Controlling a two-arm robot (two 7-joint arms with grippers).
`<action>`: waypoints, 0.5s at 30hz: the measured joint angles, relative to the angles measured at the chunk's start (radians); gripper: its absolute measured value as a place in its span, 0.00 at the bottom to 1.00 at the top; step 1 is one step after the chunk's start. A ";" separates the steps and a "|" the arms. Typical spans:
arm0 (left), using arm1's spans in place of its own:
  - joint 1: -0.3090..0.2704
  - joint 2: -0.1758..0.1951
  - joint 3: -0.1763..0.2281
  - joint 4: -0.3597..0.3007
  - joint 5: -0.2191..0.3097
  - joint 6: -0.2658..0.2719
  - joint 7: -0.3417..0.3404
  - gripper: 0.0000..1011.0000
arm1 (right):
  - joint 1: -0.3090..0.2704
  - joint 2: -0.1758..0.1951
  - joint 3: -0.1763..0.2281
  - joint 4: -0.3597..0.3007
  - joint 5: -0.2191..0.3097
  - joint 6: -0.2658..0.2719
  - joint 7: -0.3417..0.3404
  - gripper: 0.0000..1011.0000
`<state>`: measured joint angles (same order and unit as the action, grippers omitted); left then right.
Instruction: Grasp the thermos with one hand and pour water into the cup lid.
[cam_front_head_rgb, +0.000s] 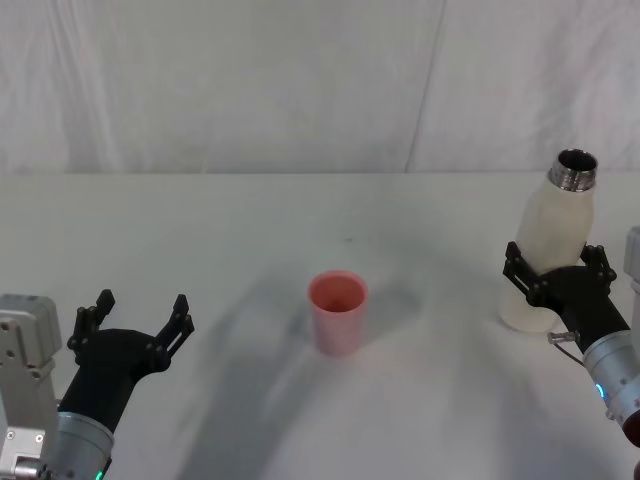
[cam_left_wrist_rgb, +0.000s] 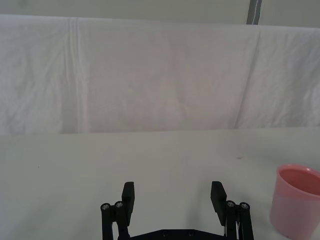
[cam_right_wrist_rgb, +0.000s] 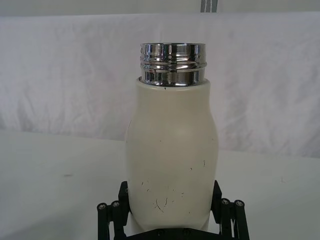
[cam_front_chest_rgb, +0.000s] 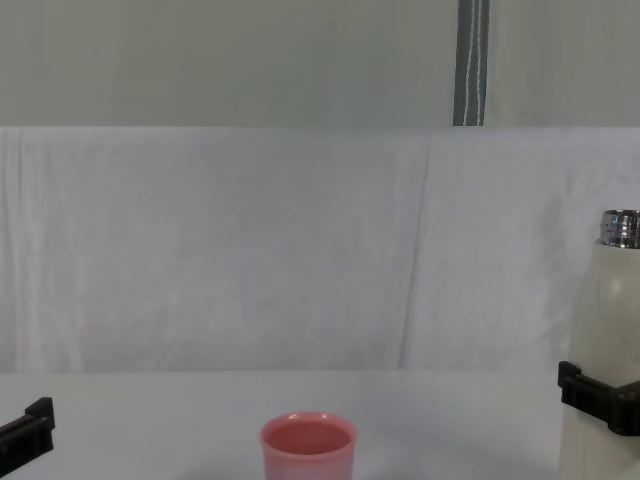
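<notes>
head view: i see a bare white table backed by cloth; the cup lid, pink and upright, sits at centre. the cream thermos stands at right, uncapped, the right gripper clamped round its lower body. left gripper spread open, lower left. right wrist view: fingers flank the scuffed thermos.

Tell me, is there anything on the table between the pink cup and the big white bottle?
No. In the head view, just bare white table lies between the cup lid and the thermos, which the right gripper holds.
</notes>
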<state>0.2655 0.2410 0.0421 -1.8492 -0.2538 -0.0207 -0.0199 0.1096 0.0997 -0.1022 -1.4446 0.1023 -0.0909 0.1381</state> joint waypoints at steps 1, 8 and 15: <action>0.000 0.000 0.000 0.000 0.000 0.000 0.000 0.99 | 0.000 0.001 0.000 0.002 0.000 -0.002 0.001 0.94; 0.000 0.000 0.000 0.000 0.000 0.000 0.000 0.99 | 0.004 0.003 -0.002 0.009 -0.001 -0.005 0.005 0.94; 0.000 0.000 0.000 0.000 0.000 0.000 0.000 0.99 | 0.005 0.004 -0.002 0.013 -0.001 -0.005 0.006 0.94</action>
<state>0.2655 0.2409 0.0421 -1.8492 -0.2538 -0.0207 -0.0199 0.1147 0.1039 -0.1041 -1.4317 0.1015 -0.0964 0.1439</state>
